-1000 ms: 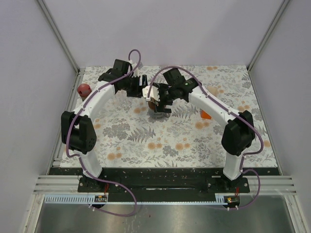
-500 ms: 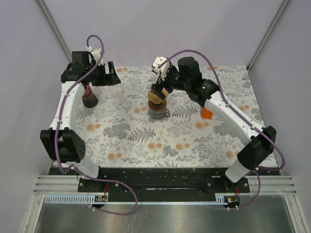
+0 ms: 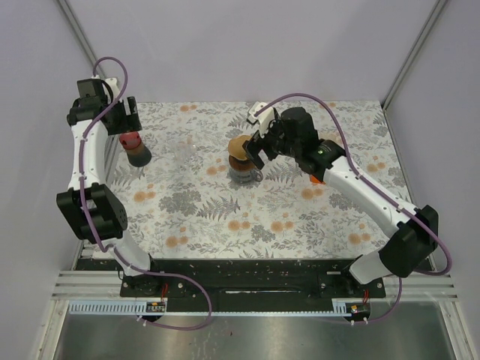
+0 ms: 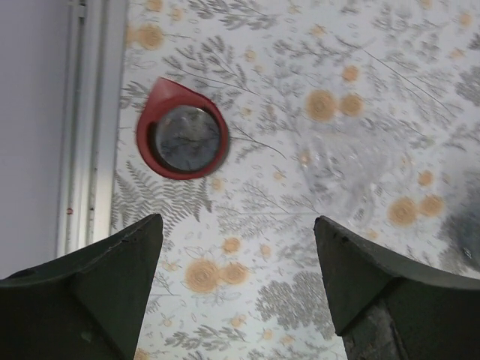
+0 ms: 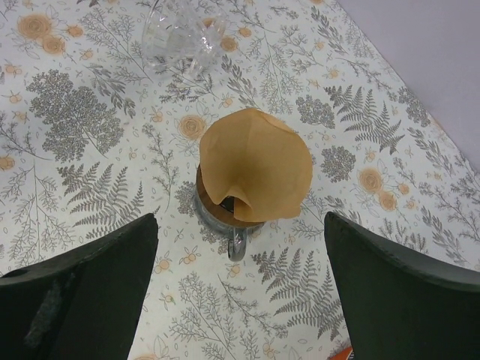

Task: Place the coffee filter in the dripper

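**Filter sits in the dripper, both grippers open and empty**

The table [image 3: 225,217] is covered by a cloth printed with ferns and orange flowers. The right arm [image 3: 360,187] reaches from its base toward the middle of the far half. The left arm [image 3: 86,161] stands up along the left edge and bends toward the far left corner.

The right gripper [image 5: 240,217] hangs above the dripper with its fingers spread wide and nothing between them. In its wrist view the filter shows in the gap, untouched. The left gripper [image 4: 236,220] is also spread wide and empty, high over the left side of the cloth.

The dripper [image 5: 235,241] is a small grey cup with a handle, standing near the middle of the far half of the table. The brown paper coffee filter [image 5: 255,169] sits in it, mouth up. The filter rises well above the rim, with one edge folded inward.

A red-rimmed pot [image 4: 182,139] stands near the left rail, below the left gripper. A clear glass [image 5: 176,34] stands on the cloth between the pot and the dripper, apart from both. A small orange thing [image 3: 318,177] shows beside the right arm, partly hidden.
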Controlling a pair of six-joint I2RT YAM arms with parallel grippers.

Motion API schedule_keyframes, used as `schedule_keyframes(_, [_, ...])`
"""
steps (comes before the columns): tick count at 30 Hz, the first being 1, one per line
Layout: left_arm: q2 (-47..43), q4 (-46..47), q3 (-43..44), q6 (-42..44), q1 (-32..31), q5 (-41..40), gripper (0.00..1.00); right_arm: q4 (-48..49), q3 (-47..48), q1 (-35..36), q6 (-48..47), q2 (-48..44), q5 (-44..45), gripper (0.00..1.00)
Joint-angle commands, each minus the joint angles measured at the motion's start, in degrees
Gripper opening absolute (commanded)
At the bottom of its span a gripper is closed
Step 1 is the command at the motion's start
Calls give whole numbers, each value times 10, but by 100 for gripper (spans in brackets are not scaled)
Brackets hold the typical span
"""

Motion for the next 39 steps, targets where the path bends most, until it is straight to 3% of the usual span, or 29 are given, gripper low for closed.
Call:
schedule_keyframes(1, [66, 12, 62, 5, 9, -110, 86, 41, -20, 1, 4, -43, 19, 100])
schedule_keyframes(5, [139, -5, 124, 5, 9, -187, 86, 44, -27, 1, 3, -46, 10, 100])
schedule_keyframes(10, [211, -25, 184, 15, 10, -220, 82, 49, -34, 1, 1, -50, -4, 99])
schedule_keyframes(14, [251, -30, 202, 15, 10, -215, 76, 49, -36, 1, -2, -50, -7, 100])
schedule_keyframes(18, [273, -40, 200, 17, 11, -199, 59, 49, -37, 1, -4, -52, -4, 99])
schedule_keyframes(22, [263, -40, 179, 19, 16, -176, 37, 49, -37, 1, -3, -53, -4, 99])
schedule_keyframes(28, [224, -40, 133, 59, 22, -139, 16, 49, -35, 1, -2, -52, -2, 99])
schedule_keyframes(31, [196, -40, 104, 73, 29, -125, 0, 49, -36, 1, -3, -56, -3, 99])
schedule_keyframes(39, [100, -52, 38, 111, 30, -19, 0, 50, -34, 2, -2, -59, -2, 99])
